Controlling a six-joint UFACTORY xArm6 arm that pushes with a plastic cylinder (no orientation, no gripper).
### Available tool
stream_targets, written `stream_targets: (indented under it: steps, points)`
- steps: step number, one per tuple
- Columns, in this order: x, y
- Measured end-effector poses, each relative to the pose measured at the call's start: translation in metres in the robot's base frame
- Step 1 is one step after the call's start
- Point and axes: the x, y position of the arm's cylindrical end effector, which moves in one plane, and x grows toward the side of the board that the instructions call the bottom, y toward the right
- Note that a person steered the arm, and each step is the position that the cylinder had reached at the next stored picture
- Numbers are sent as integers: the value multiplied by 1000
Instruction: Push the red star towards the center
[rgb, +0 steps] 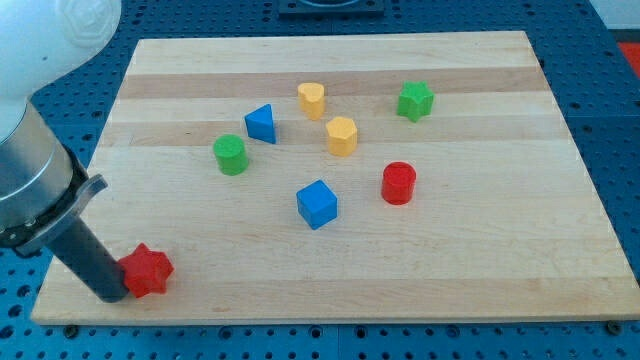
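Pincer none — rod slanting from view's left, my tip (110, 296) touching red star (147, 270), board's (480, 270) bottom-left corner.

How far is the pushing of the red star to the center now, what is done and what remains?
Done: my tip has reached the red star and sits against its left side in the view. In hand: the push itself, which looks barely begun, since the star lies near the board's bottom-left corner. Left: nearly the whole way up and right, toward the blue cube near the middle.

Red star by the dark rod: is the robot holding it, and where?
Nothing is held. My tip only pushes; it sits against the red star on the star's side toward the view's left.
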Motion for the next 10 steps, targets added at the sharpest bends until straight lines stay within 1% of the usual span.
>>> stream_targets:
  steps: [1, 2, 3, 4, 5, 6, 7, 9, 10]
  points:
    - [-15, 14]
    - [-12, 15]
    - [-5, 32]
    - [-5, 32]
    - [-5, 49]
    - [-5, 79]
    - [-9, 87]
    - [-56, 79]
    - [-65, 70]
